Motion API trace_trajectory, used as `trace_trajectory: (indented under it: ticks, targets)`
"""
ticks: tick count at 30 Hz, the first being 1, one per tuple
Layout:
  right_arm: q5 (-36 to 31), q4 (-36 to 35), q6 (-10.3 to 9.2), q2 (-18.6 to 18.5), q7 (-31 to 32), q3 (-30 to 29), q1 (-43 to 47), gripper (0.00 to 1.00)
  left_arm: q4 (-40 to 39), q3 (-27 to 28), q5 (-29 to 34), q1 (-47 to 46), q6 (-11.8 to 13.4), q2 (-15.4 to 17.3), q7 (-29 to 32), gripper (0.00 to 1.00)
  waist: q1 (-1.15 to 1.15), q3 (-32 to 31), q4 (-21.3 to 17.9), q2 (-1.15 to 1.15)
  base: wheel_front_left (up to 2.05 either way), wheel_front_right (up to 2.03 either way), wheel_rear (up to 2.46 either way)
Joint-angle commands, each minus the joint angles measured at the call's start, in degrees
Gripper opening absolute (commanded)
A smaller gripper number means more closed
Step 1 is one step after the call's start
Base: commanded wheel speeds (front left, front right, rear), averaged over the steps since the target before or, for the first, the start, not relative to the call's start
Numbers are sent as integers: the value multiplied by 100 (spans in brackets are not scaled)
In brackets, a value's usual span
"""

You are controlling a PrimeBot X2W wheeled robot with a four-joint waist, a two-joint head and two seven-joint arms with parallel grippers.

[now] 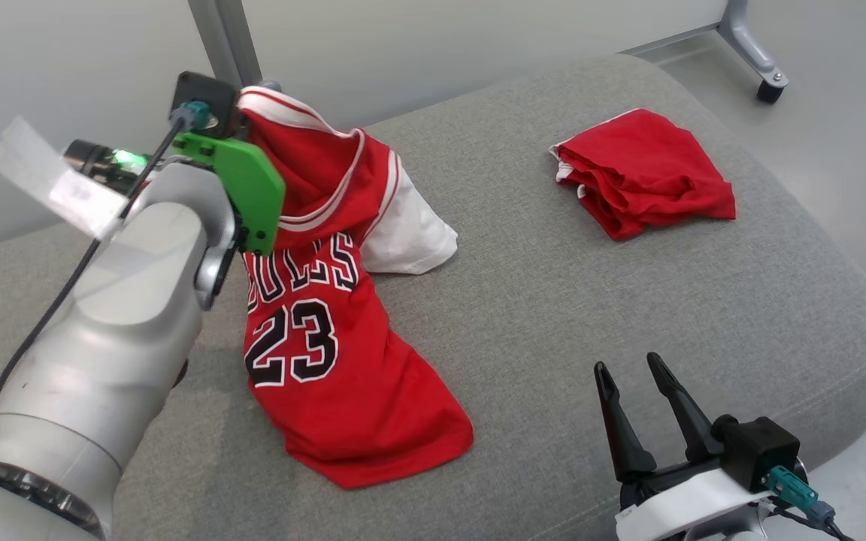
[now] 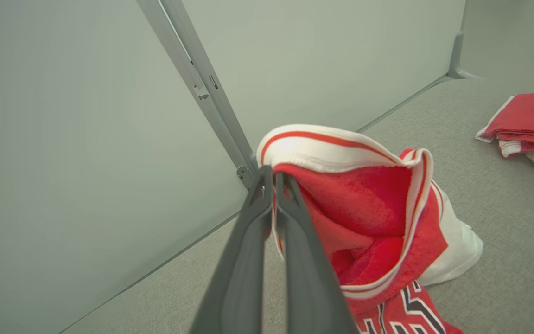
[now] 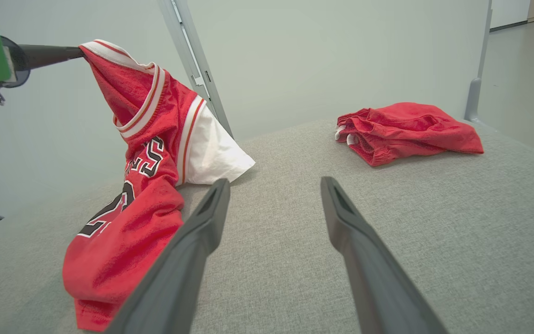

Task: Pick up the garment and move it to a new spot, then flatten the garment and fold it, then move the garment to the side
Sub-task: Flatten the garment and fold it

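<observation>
The garment (image 1: pixel 313 330) is a red basketball jersey with white trim, black lettering and the number 23. My left gripper (image 1: pixel 231 113) is shut on its white-trimmed top edge and holds that edge up. The rest drapes down onto the grey cushion (image 1: pixel 553 315). A white part (image 1: pixel 410 233) sticks out on its right side. In the left wrist view the closed fingers (image 2: pixel 271 175) pinch the garment (image 2: pixel 364 208) at the trim. My right gripper (image 1: pixel 628 366) stands open and empty near the cushion's front right, apart from the garment (image 3: pixel 146 139).
A folded red cloth (image 1: pixel 643 176) lies at the cushion's back right. A grey metal post (image 1: pixel 226 37) rises behind the jersey before a pale wall. A frame leg with a caster (image 1: pixel 760 52) stands on the floor at the far right. The cushion's edge curves down on the right.
</observation>
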Motion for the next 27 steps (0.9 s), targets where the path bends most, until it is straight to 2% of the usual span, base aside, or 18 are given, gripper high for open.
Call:
trace_trajectory:
  ticks: [1, 2, 3, 9, 14, 17, 21, 24, 27]
  targets:
    - [38, 2, -4, -2, -15, 11, -33, 100, 143, 28, 111, 145, 166, 191, -306, 39, 0, 120, 30, 0, 0, 0, 0]
    - [31, 21, -4, -2, -15, 31, -31, 100, 212, 70, 128, 164, 255, 264, -472, 83, 0, 142, 70, 0, 0, 0, 0]
    - [41, 37, -4, -2, -15, 34, -32, 100, 273, 105, 130, 199, 316, 321, -651, 100, 0, 161, 121, 0, 0, 0, 0]
    - [365, 255, -4, -2, -15, 254, -62, 100, 348, 418, -130, 583, 228, 529, -1515, 100, 0, 204, 578, 0, 0, 0, 0]
    - [555, 701, -2, -3, -15, 649, -226, 100, -51, 767, -263, 1042, 377, 679, -1861, 100, 0, 176, 968, 0, 0, 0, 0]
    - [742, 1103, -2, -11, -15, 820, -384, 100, -1179, 1291, 32, 1596, 687, 898, -1899, 100, 0, 187, 1280, 0, 0, 0, 0]
    - [965, 1599, -2, -8, -15, 908, -704, 100, -2827, 1958, 651, 2993, 1068, 990, -1887, 100, 0, 177, 1703, 0, 0, 0, 0]
    - [1043, 1938, -2, -8, -15, 897, -916, 100, -3782, 2352, 1063, 3927, 1230, 850, -1888, 100, 0, 173, 1960, 0, 0, 0, 0]
    - [1023, 2281, -2, -16, -16, 711, -1131, 100, -4437, 2602, 1483, 4684, 1256, 647, -1888, 100, 0, 194, 2199, 0, 0, 0, 0]
